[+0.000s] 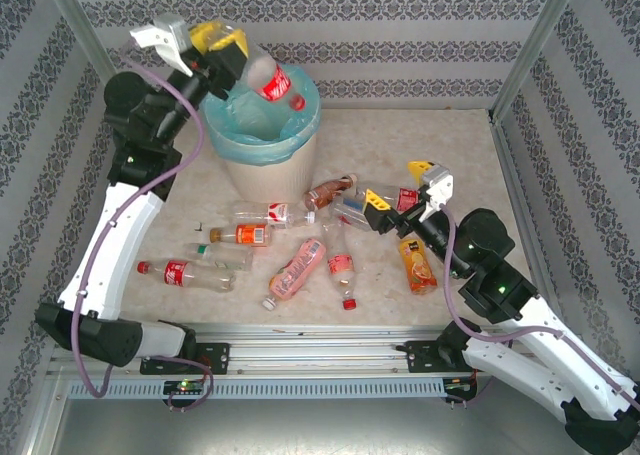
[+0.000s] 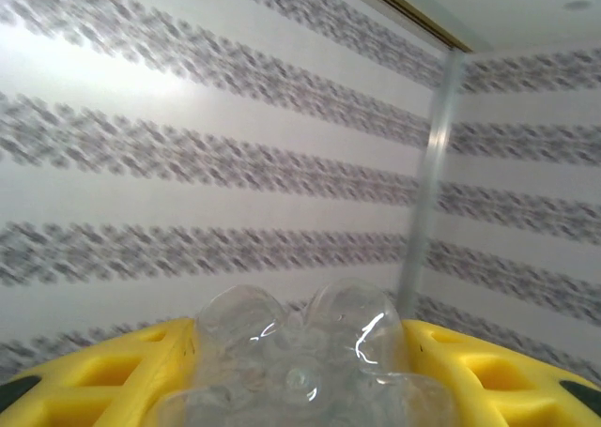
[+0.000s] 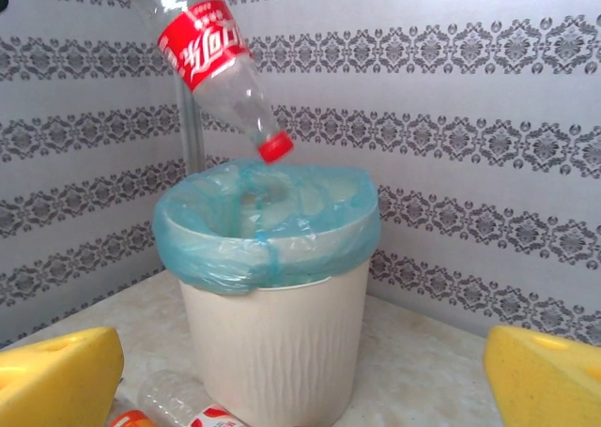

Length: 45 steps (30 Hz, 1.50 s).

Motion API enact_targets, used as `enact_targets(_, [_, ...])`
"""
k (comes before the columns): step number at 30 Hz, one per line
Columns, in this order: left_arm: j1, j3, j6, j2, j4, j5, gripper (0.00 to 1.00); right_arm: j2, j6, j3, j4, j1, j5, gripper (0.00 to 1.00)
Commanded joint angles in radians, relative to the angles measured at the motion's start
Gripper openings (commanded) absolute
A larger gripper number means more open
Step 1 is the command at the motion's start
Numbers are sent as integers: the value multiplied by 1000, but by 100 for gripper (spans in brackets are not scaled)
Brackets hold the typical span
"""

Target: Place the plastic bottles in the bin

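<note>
Over the mouth of the round cream-white plastic bin (image 1: 265, 175) hangs one clear plastic bottle with a red label and red cap (image 1: 268, 80), tilted cap-down, with the cap just above the opening. The left gripper (image 1: 225, 53) is clamped on its base end; the left wrist view shows the clear base seated between the yellow pads. Not yet released.

Progress: early, by my reading. About nine plastic bottles lie on their sides on the beige table (image 1: 480, 205), scattered from just in front of the bin to the near edge. Among them are a brown-tinted one (image 1: 330, 190) nearest the bin, a pink one (image 1: 297, 272) mid-table and an orange one (image 1: 417, 265) to the right. All of these are left to do.

Containers: the bin is lined with a light blue-green plastic bag (image 3: 263, 249) folded over the rim and sagging inward. What lies at the bottom cannot be made out — no count of bottles already inside.

The right gripper (image 1: 399, 183) sits high over the right end of the scatter, jaws wide apart and holding nothing. A clear bottle (image 1: 350, 207) lies on the table far below the fingers, not touched.
</note>
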Motion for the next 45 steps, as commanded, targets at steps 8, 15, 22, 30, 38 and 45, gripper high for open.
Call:
enact_targets(8, [67, 124, 107, 207, -74, -110, 36, 27, 8, 2, 25, 13, -1, 97])
enact_targets(15, [71, 129, 146, 351, 3, -61, 36, 24, 46, -27, 28, 14, -2, 96])
enact_targets(22, [68, 115, 88, 463, 78, 56, 36, 30, 62, -33, 23, 14, -3, 96])
enact_targets(30, [27, 168, 180, 512, -21, 84, 60, 8, 73, -48, 17, 13, 0, 96])
enact_targets(38, [16, 196, 177, 508, -39, 98, 74, -54, 81, -84, 6, 14, 31, 96])
enact_targets(45, [10, 219, 174, 508, -71, 102, 73, -68, 77, -91, 4, 14, 50, 96])
